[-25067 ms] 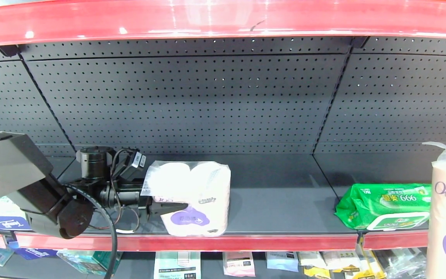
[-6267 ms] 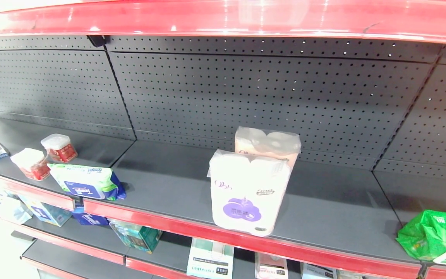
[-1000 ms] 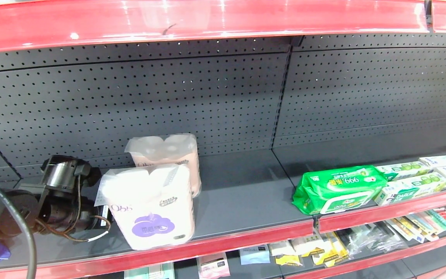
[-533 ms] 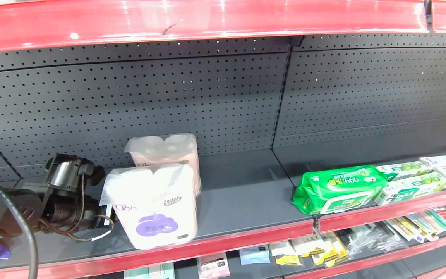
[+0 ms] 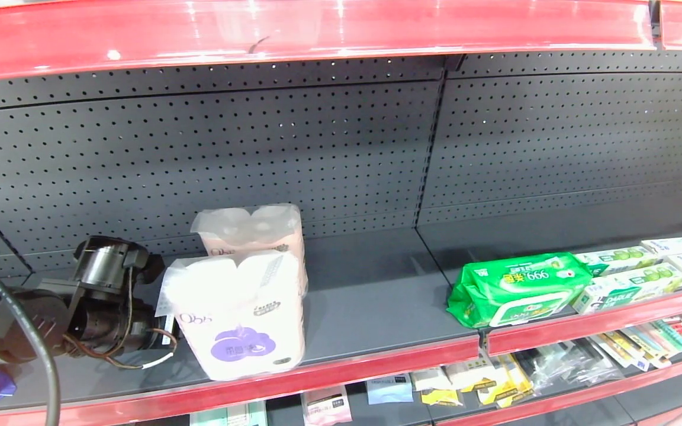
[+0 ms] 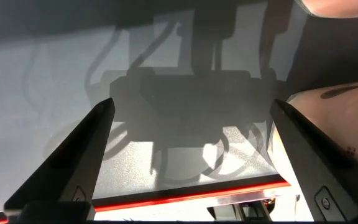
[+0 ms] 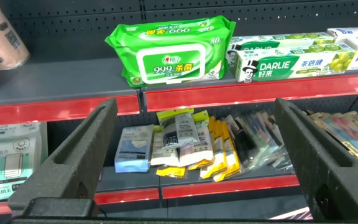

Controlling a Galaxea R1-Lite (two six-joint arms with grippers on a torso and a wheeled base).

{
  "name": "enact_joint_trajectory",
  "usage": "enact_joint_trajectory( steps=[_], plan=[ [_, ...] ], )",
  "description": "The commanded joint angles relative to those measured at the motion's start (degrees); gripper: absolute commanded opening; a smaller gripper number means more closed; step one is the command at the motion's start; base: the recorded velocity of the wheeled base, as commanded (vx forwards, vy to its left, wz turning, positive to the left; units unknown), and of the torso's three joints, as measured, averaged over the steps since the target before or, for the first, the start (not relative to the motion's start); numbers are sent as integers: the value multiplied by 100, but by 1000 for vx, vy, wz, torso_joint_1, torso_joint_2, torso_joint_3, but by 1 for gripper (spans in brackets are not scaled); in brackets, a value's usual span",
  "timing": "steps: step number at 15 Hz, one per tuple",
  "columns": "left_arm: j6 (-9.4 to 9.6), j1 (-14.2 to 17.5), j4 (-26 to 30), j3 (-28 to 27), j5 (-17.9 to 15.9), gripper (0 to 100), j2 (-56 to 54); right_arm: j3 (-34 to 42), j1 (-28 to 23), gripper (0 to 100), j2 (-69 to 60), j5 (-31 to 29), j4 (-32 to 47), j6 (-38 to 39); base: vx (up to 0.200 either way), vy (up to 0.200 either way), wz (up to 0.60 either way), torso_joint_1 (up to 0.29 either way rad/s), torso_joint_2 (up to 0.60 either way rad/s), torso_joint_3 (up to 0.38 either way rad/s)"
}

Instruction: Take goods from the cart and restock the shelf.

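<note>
A white toilet-paper pack with a purple label (image 5: 237,316) stands at the front edge of the dark shelf (image 5: 376,307). A pinkish pack (image 5: 252,228) stands right behind it. My left arm's wrist (image 5: 104,293) lies low over the shelf just left of the front pack. My left gripper (image 6: 191,162) is open, with only the bare shelf board (image 6: 166,93) between its fingers. The pack (image 6: 337,121) sits outside one finger. My right gripper (image 7: 194,162) is open and empty in front of the shelf's red edge.
A green wipes pack (image 5: 518,287) (image 7: 169,53) lies on the shelf bay to the right, with toothpaste boxes (image 5: 631,278) (image 7: 291,56) beside it. Small hanging packets (image 7: 185,146) fill the shelf below. The board between the toilet paper and the wipes is bare.
My left arm has slid a little to the right along the shelf, and the front toilet-paper pack has shifted slightly right with it. The other goods have not moved.
</note>
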Motion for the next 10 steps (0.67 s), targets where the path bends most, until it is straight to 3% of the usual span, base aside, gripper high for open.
enact_joint_trajectory(
  steps=[1,10],
  plan=[
    [-2,-2,-5,-3,2,100,-6,0,1,100,7,4,-1,0,0,0,0,0,0,0],
    [-2,-55,-5,-3,2,100,-6,0,1,100,7,4,-1,0,0,0,0,0,0,0]
  ],
)
